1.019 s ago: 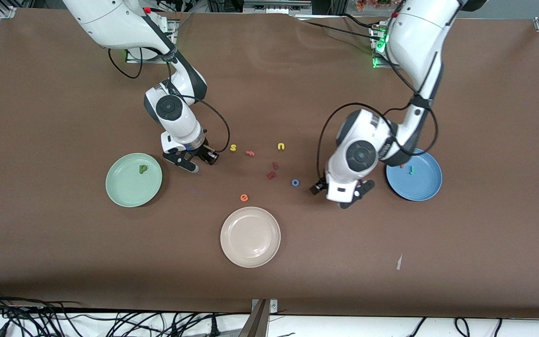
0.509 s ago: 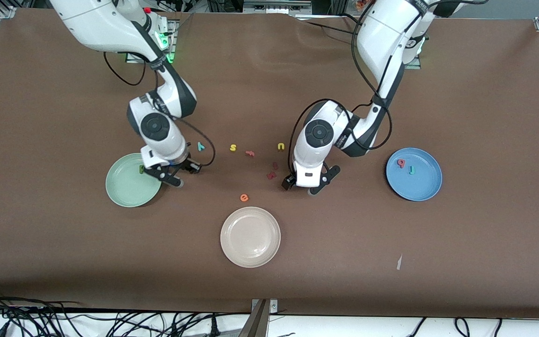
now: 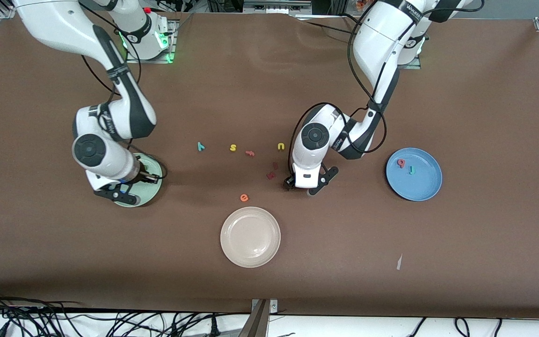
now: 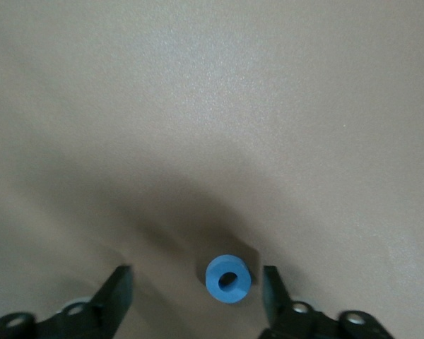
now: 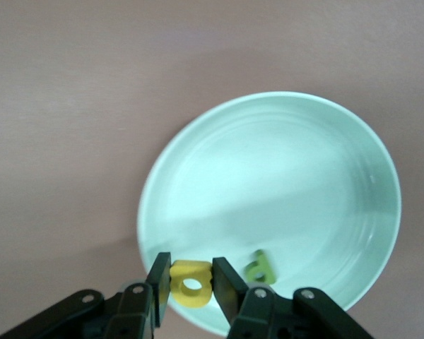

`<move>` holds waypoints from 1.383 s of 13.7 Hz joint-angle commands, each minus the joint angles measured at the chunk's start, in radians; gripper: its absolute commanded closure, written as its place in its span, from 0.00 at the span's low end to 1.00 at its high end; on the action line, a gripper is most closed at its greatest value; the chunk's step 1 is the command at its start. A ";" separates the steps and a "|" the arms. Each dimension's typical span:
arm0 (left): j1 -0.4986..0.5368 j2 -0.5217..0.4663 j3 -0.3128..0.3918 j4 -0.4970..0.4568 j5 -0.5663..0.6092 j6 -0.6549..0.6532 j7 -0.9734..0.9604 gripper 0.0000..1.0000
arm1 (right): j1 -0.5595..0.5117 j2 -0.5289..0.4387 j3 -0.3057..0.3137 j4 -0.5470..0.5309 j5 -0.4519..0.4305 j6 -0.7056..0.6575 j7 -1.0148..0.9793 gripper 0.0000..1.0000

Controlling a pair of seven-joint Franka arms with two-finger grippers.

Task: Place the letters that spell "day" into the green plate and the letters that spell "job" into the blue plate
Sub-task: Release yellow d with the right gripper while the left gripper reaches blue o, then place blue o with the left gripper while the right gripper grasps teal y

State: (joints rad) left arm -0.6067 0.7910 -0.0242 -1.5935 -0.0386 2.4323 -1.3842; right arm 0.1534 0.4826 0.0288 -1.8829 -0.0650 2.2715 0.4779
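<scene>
My right gripper (image 3: 129,188) hangs over the green plate (image 3: 153,188) (image 5: 268,183), shut on the yellow a (image 5: 191,284) just above the plate's rim. The dark green d (image 5: 258,268) lies in that plate. The teal y (image 3: 200,146) rests on the table among the loose letters. My left gripper (image 3: 304,186) (image 4: 196,293) is down at the table, open, with the blue o (image 4: 228,278) lying between its fingers, closer to one of them. The blue plate (image 3: 426,187) holds the pinkish b (image 3: 401,162) and the teal j (image 3: 411,170).
A yellow s (image 3: 233,148), a small red letter (image 3: 250,153) and a yellow u (image 3: 280,146) lie in a row mid-table. Two dark red letters (image 3: 272,174) and an orange e (image 3: 244,198) lie nearer the camera. A cream plate (image 3: 250,237) sits nearest.
My right arm swung from the row of letters to over the green plate with the yellow a. My left arm moved from beside the blue plate to the blue o.
</scene>
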 commanded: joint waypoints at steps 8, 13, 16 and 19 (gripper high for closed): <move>-0.018 0.027 0.013 0.044 0.025 -0.018 -0.021 0.85 | 0.008 -0.127 0.039 -0.180 0.027 0.077 0.123 0.05; 0.008 0.004 0.018 0.053 0.062 -0.109 0.028 1.00 | 0.008 -0.154 0.167 -0.272 0.027 0.164 0.393 0.05; 0.079 -0.070 0.015 0.037 0.062 -0.330 0.260 1.00 | 0.009 -0.160 0.215 -0.361 0.027 0.291 0.476 0.05; 0.183 -0.215 0.017 -0.133 0.065 -0.338 0.488 1.00 | 0.015 -0.157 0.235 -0.416 0.025 0.371 0.550 0.06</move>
State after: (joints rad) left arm -0.4873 0.7123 0.0017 -1.5753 0.0021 2.1010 -1.0338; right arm 0.1696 0.3647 0.2491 -2.2372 -0.0517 2.5957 0.9841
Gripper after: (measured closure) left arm 0.722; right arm 0.048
